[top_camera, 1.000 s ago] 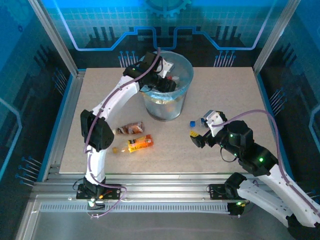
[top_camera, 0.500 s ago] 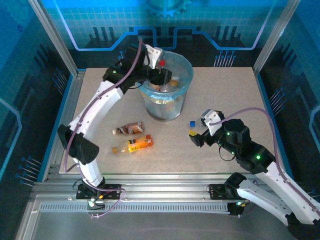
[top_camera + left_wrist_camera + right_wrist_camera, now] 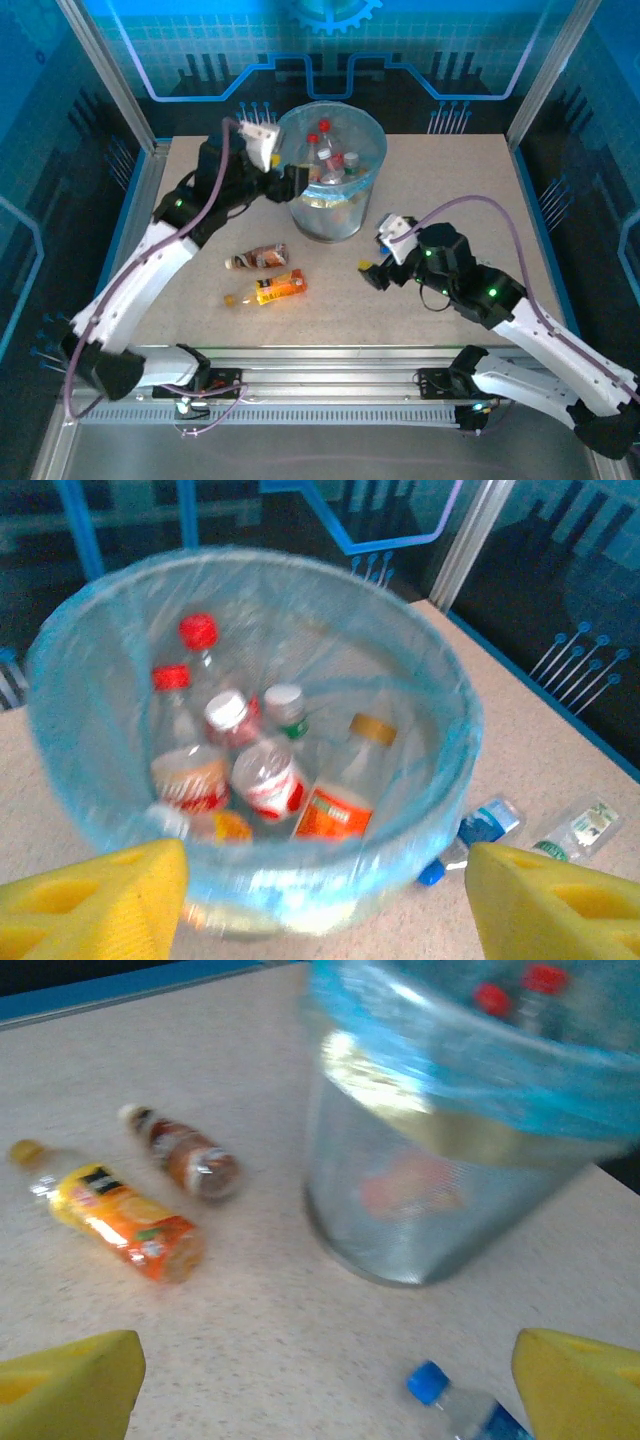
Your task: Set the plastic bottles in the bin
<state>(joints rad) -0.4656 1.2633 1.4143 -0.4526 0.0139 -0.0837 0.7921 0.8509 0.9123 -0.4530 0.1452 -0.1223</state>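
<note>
top external view is showing two loose bottles lying on the table [image 3: 450, 180] at about seven o'clock from the bin: a brown-label bottle [image 3: 260, 258] and, just nearer the arms, an orange-label bottle [image 3: 275, 290], close together but not touching.

just beyond them, the left gripper [image 3: 292, 181] is hovering at nine o'clock of the bin [image 3: 335, 222], level with its rim. in the left wrist view its yellow fingers [image 3: 95, 895] are standing wide apart with nothing between them, so it is released and empty. the bin is sitting upright at twelve o'clock of the table's centre, and the bottles inside [image 3: 265, 775] are piling up with red, white and tan caps showing.

at five o'clock from the bin the right gripper [image 3: 368, 272] is hanging well above the table, jaws spread and carrying nothing. the right wrist view is showing a blue-capped bottle [image 3: 460, 1405] lying near its right finger, at five o'clock of that picture. the left wrist view is placing the same bottle just beside the bin's base, with a flattened clear bottle [image 3: 585, 825] beyond it at three o'clock.

judging from this, the left arm is finishing a drop while the right arm is lining up a pick. at least four bottles are waiting outside. the next move is calling for centring the open jaws across a bottle's body, lowering, then closing without rolling it away.
</note>
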